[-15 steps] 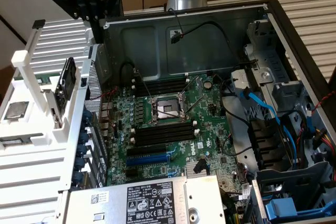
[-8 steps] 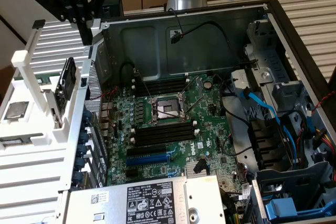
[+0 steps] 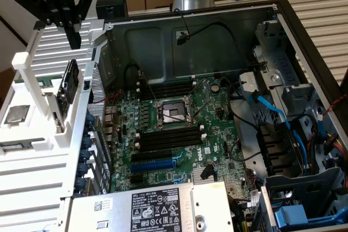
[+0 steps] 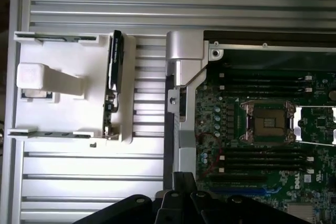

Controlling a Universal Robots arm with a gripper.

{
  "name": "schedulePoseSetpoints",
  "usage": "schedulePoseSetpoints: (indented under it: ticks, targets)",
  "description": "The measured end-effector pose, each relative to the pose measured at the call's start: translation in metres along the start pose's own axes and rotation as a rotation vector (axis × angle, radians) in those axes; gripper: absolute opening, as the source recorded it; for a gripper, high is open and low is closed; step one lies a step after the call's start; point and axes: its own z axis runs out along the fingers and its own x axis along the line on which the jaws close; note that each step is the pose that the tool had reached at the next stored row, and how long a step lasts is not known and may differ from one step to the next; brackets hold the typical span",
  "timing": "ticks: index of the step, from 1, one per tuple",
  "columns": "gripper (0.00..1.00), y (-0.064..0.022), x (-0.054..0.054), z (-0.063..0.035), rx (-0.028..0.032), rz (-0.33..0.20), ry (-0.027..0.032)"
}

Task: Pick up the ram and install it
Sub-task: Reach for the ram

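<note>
The black tool (image 3: pixel 73 41) hangs with its fingers pointing down and pressed together. Nothing is pinched between them. It stands above the white plastic holding fixture (image 3: pixel 32 134) and touches no part in it.

Just below the fingertips is a black expansion card with a metal bracket. It stands on its long edge in a slot of the fixture, at the fixture's edge nearest the computer case; the ram sticks sit in holders along two other edges. In the wrist view the ram (image 4: pixel 114 59) appears edge-on as two narrow dark strips against the fixture's walls.

A square silver processor chip (image 3: pixel 16 113) lies flat in a recess of the fixture, well apart from the ram. The fixture rests on the ribbed pale metal bench (image 4: pixel 94 166).

At the exterior view's right of the bench, an open black computer case (image 3: pixel 283 20) lies on its side with the green motherboard (image 3: pixel 217 129) facing up. Long black plastic memory slots (image 3: pixel 168 137) run on both sides of the square metal processor socket (image 3: pixel 174 113). A grey labelled power supply (image 3: pixel 157 210) sits at the case's near edge.
</note>
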Motion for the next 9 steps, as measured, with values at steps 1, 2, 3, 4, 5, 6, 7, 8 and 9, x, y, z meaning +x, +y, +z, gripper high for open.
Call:
schedulePoseSetpoints:
  ticks: [1,2,3,4,5,6,7,8,9]
  targets:
    - [0.10,0.0000,0.003,0.0001,0.0000,-0.002,0.0001]
    - [0.10,0.0000,0.007,0.0003,-0.0001,-0.005,0.0002]
    - [0.10,0.0000,0.010,0.0004,-0.0001,-0.007,0.0003]
    - [0.10,0.0001,0.013,0.0005,-0.0002,-0.010,0.0005]
    - [0.10,0.0001,0.016,0.0006,-0.0002,-0.013,0.0006]
    - [0.10,0.0001,0.018,0.0007,-0.0003,-0.016,0.0008]
    - [0.10,0.0001,0.021,0.0008,-0.0004,-0.019,0.0009]
    - [0.10,0.0001,0.024,0.0009,-0.0004,-0.023,0.0011]
    - [0.10,0.0001,0.026,0.0011,-0.0006,-0.026,0.0012]
